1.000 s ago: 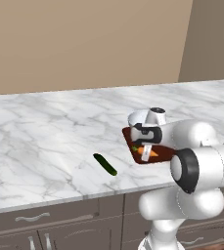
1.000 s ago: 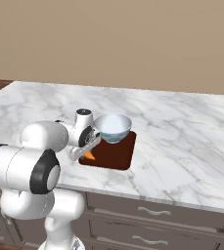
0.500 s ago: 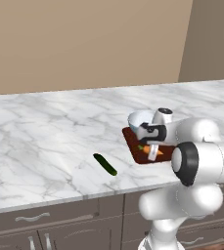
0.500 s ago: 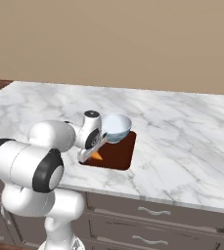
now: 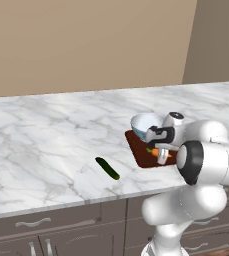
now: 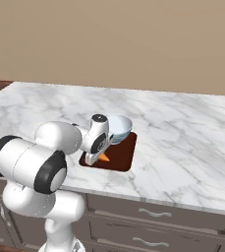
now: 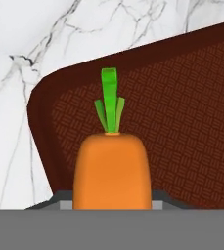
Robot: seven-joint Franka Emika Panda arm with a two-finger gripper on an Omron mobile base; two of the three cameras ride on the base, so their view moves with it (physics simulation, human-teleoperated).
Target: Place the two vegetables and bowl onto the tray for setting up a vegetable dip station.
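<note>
Hand view looks straight down on the carrot (image 7: 111, 166), its orange body sitting between the pincer's fingers with the green tip pointing away from the camera; the pincer is closed on the carrot. Under it lies the tray (image 7: 191, 122), a dark reddish-brown board with a woven-looking inner face and a raised rounded rim, and its corner curves round just left of the carrot. Whether the carrot touches the tray cannot be told from here. Beyond the rim is the white marble surface (image 7: 30, 53) with grey veins. In the left base view the pincer (image 5: 162, 156) hangs over the near part of the tray (image 5: 138, 150), the carrot (image 5: 158, 152) showing as a small orange spot with a bit of green at its left end. The bowl (image 5: 146, 125) — pale white-bluish, round — sits at the far end of the tray, seemingly resting on its far edge, just beside the arm's wrist. The cucumber (image 5: 107, 168), slim and dark green, lies on the bare surface (image 5: 46, 135) to the left of the tray, well apart from it, near the front edge and angled. In the right base view the pincer (image 6: 95, 158) points down at the left near part of the tray (image 6: 121, 155), the carrot (image 6: 104, 157) showing orange at its tip, and the bowl (image 6: 120, 129) stands behind the wrist.
</note>
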